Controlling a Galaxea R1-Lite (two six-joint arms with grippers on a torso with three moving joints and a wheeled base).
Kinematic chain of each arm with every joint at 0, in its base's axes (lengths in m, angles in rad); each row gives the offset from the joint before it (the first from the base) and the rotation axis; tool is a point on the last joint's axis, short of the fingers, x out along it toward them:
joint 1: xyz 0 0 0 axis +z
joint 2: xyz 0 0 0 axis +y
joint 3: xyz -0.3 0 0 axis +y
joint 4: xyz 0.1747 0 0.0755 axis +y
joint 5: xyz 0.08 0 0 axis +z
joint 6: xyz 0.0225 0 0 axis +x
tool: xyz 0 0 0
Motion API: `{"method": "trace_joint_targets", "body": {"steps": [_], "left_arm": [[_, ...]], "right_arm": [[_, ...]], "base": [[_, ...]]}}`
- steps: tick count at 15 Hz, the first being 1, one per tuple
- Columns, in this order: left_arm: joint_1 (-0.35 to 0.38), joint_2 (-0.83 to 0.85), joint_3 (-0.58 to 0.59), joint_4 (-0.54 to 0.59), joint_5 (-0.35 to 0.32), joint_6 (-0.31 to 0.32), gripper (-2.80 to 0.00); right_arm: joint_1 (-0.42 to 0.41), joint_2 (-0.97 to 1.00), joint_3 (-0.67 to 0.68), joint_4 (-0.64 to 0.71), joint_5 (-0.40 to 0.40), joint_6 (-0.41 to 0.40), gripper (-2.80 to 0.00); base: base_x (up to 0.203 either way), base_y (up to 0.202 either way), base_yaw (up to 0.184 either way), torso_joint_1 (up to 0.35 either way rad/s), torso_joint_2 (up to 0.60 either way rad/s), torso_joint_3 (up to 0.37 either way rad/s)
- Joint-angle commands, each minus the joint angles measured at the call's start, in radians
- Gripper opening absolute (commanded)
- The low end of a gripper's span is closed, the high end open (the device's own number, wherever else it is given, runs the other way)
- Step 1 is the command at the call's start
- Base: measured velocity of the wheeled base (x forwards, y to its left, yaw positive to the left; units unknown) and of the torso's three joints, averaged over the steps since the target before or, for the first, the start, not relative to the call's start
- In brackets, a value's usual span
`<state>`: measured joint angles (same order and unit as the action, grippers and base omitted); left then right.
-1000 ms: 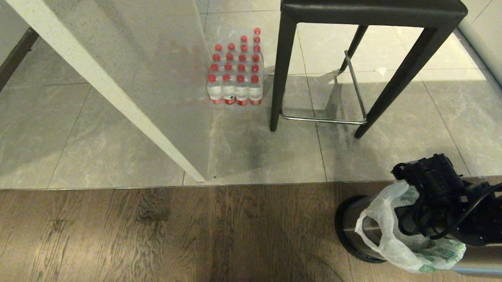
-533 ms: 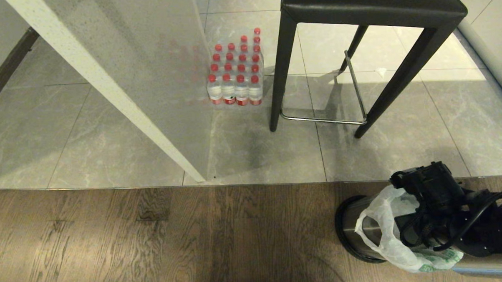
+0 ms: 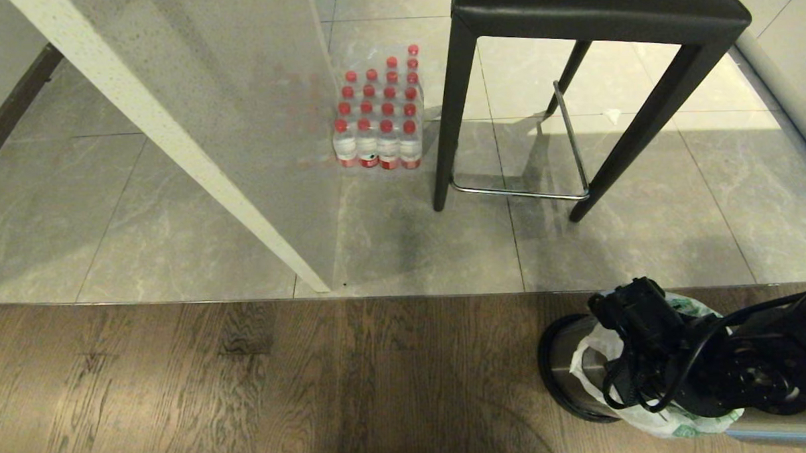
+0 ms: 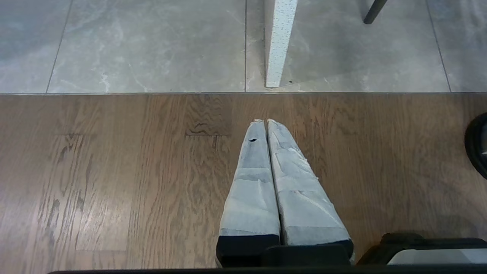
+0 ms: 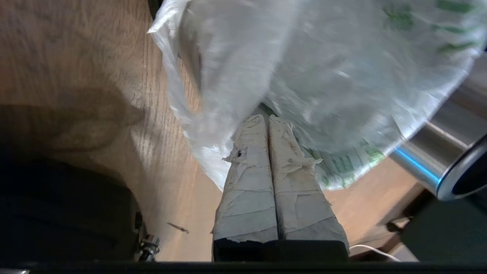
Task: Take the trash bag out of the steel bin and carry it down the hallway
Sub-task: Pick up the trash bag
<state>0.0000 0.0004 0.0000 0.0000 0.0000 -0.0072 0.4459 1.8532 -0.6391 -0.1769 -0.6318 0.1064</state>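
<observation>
Steel bin [image 3: 561, 368] stands upright on the wood floor [image 3: 248, 386]. Trash bag [image 3: 651, 419] hangs out of its mouth. Right gripper [image 5: 266, 118]: jaws pressed together on bag plastic. Left gripper [image 4: 265, 121]: jaws closed, empty, over bare floor.

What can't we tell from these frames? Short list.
- Head view: the right gripper's wrist and cables cover the mouth of the steel bin, and the frame edge cuts the bin off.
- Right wrist view: the shut fingers end against the trash bag; motion blur hides whether plastic is pinched.
- Bag contents: none visible, film too cloudy.
- Left gripper: shown only in its wrist view, over wood floor.
</observation>
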Motion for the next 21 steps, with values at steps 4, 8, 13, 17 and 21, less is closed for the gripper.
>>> {"method": "trace_joint_targets", "body": {"steps": [4, 8, 13, 17, 21], "left_arm": [[0.0, 0.0, 0.0, 0.0, 0.0, 0.0, -2.8], [0.0, 0.0, 0.0, 0.0, 0.0, 0.0, -2.8], [0.0, 0.0, 0.0, 0.0, 0.0, 0.0, -2.8], [0.0, 0.0, 0.0, 0.0, 0.0, 0.0, -2.8], [0.0, 0.0, 0.0, 0.0, 0.0, 0.0, -2.8]], "right_arm": [[0.031, 0.117, -0.072, 0.025, -0.048, 0.006, -2.8], [0.032, 0.045, -0.062, 0.05, -0.031, -0.016, 0.0], [0.057, -0.013, -0.07, 0.069, -0.045, -0.022, 0.0], [0.057, -0.004, -0.062, 0.107, -0.047, -0.017, 0.0], [0.058, 0.115, -0.1, 0.08, -0.065, -0.025, 0.0]], "base": [[0.0, 0.0, 0.0, 0.0, 0.0, 0.0], [0.0, 0.0, 0.0, 0.0, 0.0, 0.0], [0.0, 0.0, 0.0, 0.0, 0.0, 0.0], [0.0, 0.0, 0.0, 0.0, 0.0, 0.0], [0.0, 0.0, 0.0, 0.0, 0.0, 0.0]]}}
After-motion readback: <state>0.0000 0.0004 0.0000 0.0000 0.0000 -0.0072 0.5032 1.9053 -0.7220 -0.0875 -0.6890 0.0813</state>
